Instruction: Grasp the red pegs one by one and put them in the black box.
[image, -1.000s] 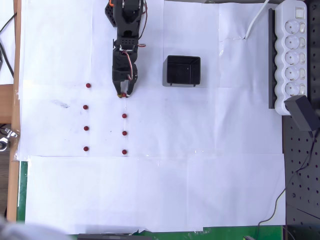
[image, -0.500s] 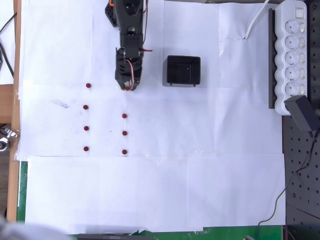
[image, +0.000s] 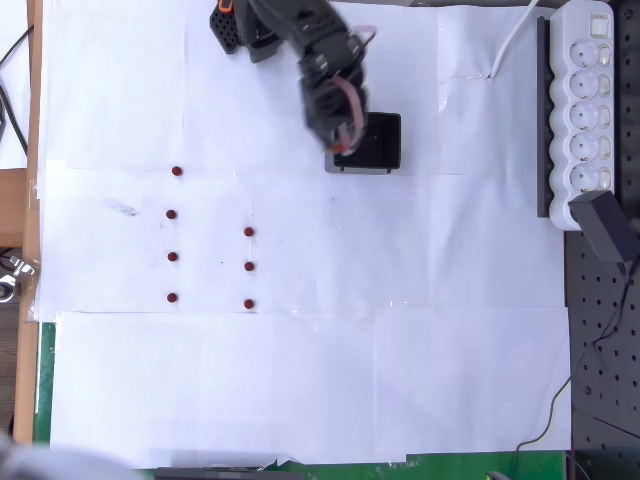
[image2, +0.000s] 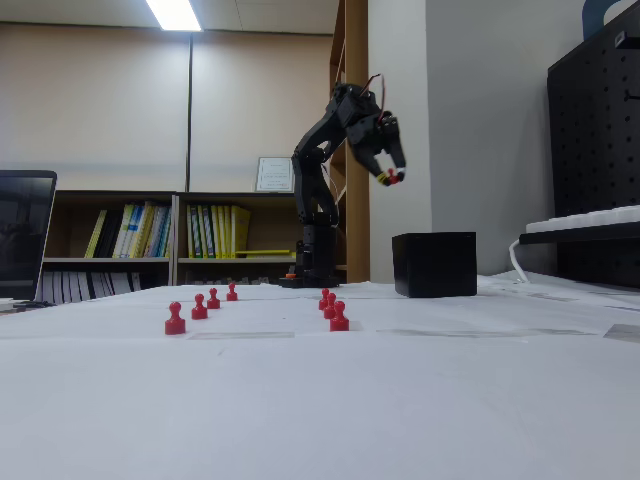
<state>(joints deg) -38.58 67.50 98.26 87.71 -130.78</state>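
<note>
no readable text, labels, brands or numbers anywhere

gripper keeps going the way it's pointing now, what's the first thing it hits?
Probably the black box. In the fixed view the gripper, shut on a red peg, hangs above the box and points down. In the overhead view its tip sits over the box's left rim, so it may catch that rim; depth is unclear.
</note>
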